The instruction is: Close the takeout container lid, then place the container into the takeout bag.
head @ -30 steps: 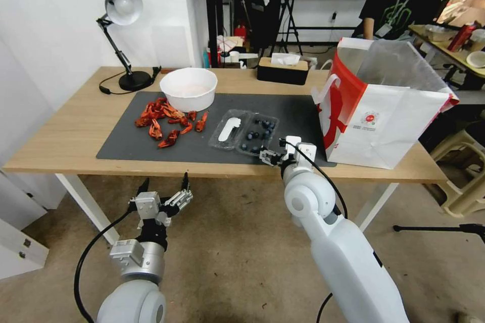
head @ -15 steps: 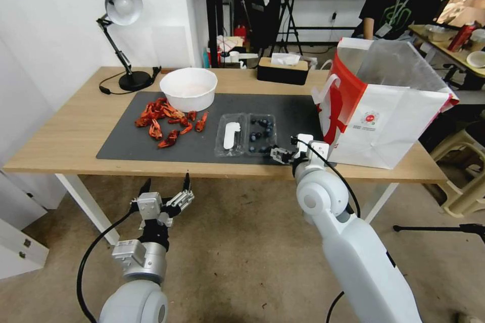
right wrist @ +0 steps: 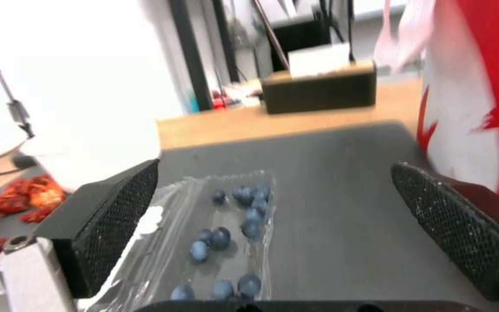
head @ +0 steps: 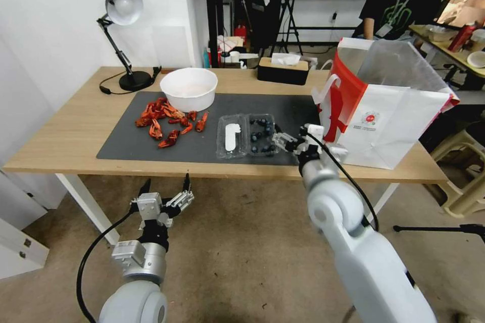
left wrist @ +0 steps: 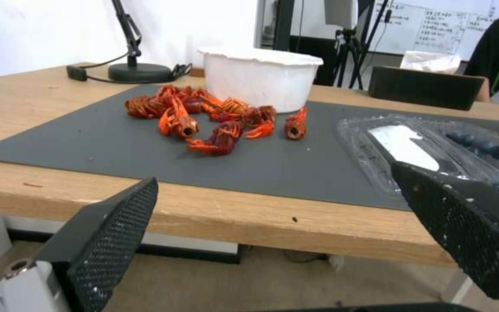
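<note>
The takeout container [head: 246, 135] is seen lying open and flat on the dark mat [head: 151, 149], near the mat's front edge. The half with the blueberries [head: 261, 136] lies on the side toward the takeout bag [head: 384, 111]. The lid [head: 231, 136], with its long white label facing up, is spread out on the side toward the crayfish pieces [head: 169, 121].

The right gripper [head: 284, 140] is held well above the mat, just beside the berry half of the container, between it and the bag. Its fingers are spread wide. Nothing is held between them. In the right wrist view the container [right wrist: 215, 234] lies nearer one finger than the other, with bare mat [right wrist: 342, 199] between the fingers. Contact with the plastic edge cannot be told from the head view.

The left gripper [head: 164, 193] is parked below the front edge of the table [head: 60, 131], well apart from the container. Its fingers are also spread wide and hold nothing. In the left wrist view the lid [left wrist: 403, 147] is seen past one finger.

The bag is seen standing upright on the table's right end, mouth open, partly on the mat. A white bowl [head: 188, 89] stands behind the crayfish.
</note>
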Tool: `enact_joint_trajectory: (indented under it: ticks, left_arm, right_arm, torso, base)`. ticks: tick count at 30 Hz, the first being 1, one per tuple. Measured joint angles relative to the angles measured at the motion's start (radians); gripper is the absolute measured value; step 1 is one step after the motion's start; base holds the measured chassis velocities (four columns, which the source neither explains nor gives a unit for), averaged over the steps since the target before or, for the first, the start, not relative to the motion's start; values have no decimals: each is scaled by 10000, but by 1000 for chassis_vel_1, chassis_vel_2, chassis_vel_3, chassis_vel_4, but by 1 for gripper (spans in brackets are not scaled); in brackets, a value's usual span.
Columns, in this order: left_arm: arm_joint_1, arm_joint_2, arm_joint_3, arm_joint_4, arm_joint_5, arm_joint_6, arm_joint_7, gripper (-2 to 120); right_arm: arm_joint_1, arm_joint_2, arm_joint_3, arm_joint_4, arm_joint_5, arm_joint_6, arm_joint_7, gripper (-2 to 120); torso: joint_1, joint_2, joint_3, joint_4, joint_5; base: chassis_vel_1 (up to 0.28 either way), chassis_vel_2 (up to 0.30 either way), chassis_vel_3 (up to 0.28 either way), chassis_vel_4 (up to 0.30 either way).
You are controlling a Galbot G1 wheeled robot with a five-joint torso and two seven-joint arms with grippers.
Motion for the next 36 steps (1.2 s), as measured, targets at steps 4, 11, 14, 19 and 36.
enact_joint_trajectory:
  ticks: [4,11,14,19,36]
  left_arm:
    - [-24,66,7,67,-6,-86,-3,100]
    - [-1,163,8,89,-12,-186,-7,100]
    - [18,183,15,89,-12,-219,-9,100]
    - [30,207,40,108,-12,-284,-16,100]
    - [-808,2284,1837,-411,-5814,-70,-907,100]
  right_arm:
    - [-1199,-236,180,157,-1525,1532,-575,100]
    - [-3117,6,225,384,-4054,3386,-141,100]
    - [-3674,166,219,347,-4719,3875,24,100]
    - [-4239,428,74,197,-4933,4251,300,100]
    - [-4310,652,194,-161,-4873,4286,373,100]
  torso:
    - [0,0,0,0,3]
    - [0,0,0,0,2]
    - [0,0,0,1,1]
    - [0,-1,0,1,1]
    - [0,-2,2,1,2]
  base:
    - [0,0,0,0]
    - [0,0,0,0]
    - [0,0,0,0]
    - [0,0,0,0]
    - [0,0,0,0]
